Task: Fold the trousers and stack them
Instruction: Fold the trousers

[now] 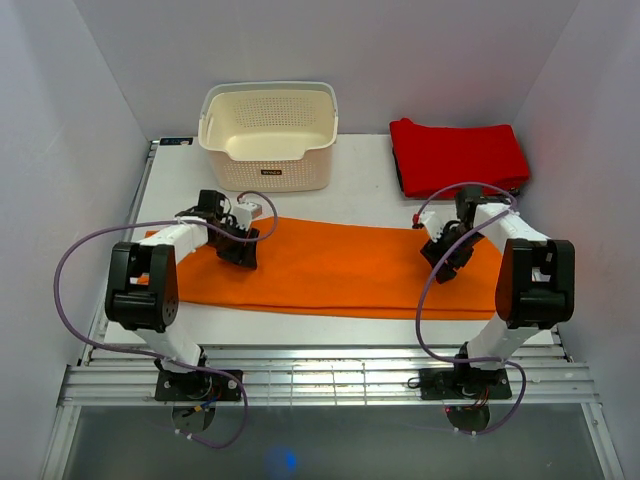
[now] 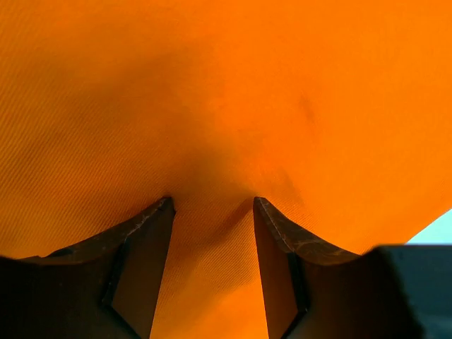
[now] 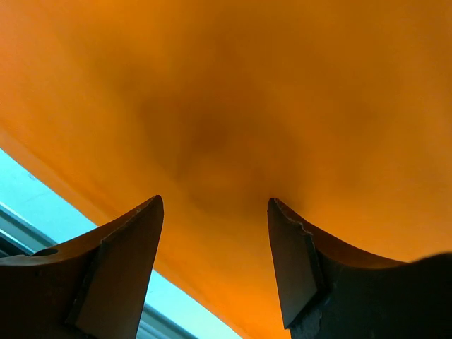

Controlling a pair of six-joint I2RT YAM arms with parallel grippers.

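The bright orange trousers [image 1: 340, 268] lie flat as a long strip across the table, from the left edge to the right. My left gripper [image 1: 243, 254] is open, pressed down on the cloth near its left end; the left wrist view shows orange cloth [image 2: 226, 106] filling the frame with both fingers apart on it [image 2: 212, 205]. My right gripper [image 1: 446, 268] is open on the cloth near its right end; in the right wrist view [image 3: 215, 201] the cloth [image 3: 233, 99] lies between the spread fingers, with its near edge and the table just behind.
A cream perforated basket [image 1: 268, 135] stands at the back left of the white table [image 1: 370, 190]. A folded red cloth [image 1: 455, 155] lies at the back right. A metal rail [image 1: 330, 375] runs along the near edge by the arm bases.
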